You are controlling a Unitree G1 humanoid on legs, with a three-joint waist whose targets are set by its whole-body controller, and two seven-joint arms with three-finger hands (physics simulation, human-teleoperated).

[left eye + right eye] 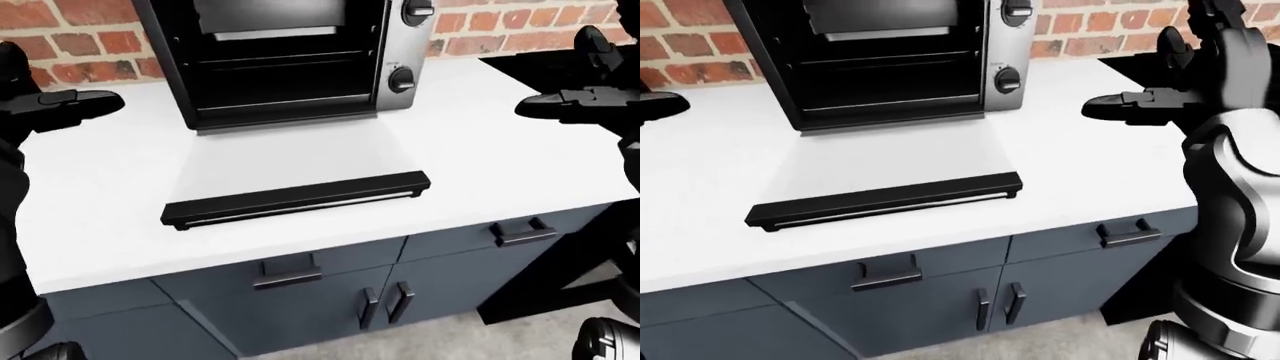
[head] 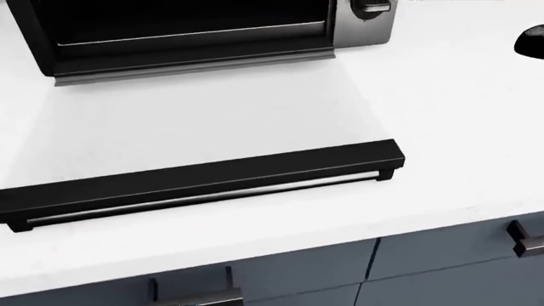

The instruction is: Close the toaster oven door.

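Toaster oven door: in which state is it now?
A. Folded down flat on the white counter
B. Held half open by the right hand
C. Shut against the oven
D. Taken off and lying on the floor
A. The door lies flat on the counter below the oven, its black handle toward the counter edge, and neither hand touches it.

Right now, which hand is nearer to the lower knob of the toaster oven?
Right. The right hand hangs to the right of the lower knob; the left hand is far left, beyond the toaster oven.
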